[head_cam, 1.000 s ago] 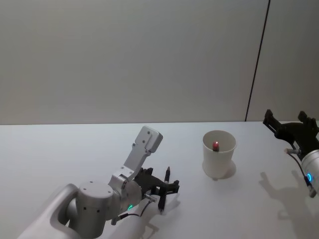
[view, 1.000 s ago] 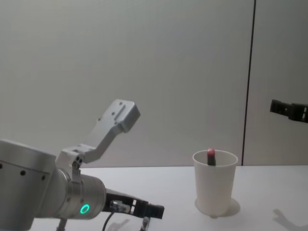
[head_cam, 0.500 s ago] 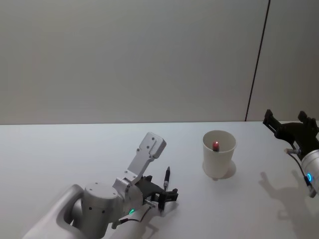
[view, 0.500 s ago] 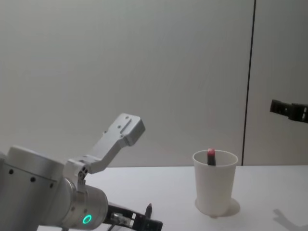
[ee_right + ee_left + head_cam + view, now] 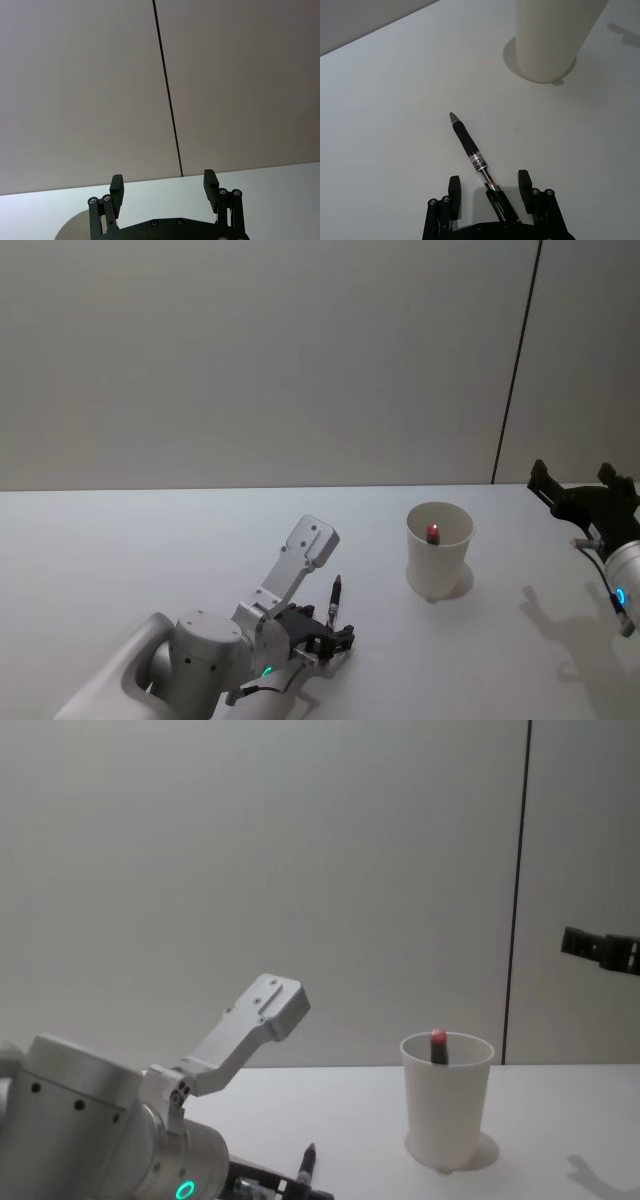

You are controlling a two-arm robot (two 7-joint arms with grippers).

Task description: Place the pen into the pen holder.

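Pen (image 5: 471, 151), slim clear-and-black barrel, flat inside spread left pincer (image 5: 488, 186), ungripped; tapered paper pen holder (image 5: 437, 565) near; right pincer (image 5: 163, 184) open, empty.

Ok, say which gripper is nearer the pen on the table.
Left. The left gripper is at the pen, open fingers either side of it; the right gripper hangs far beyond the pen holder.

The back end of the pen (image 5: 472, 155) runs under the body of the left gripper (image 5: 488, 181) and is lost there. The left wrist view's edge cuts off the pen holder (image 5: 550, 40) below its rim. Its wall hides all but the red tip (image 5: 437, 1040) of something standing inside; what it is, I can't tell.
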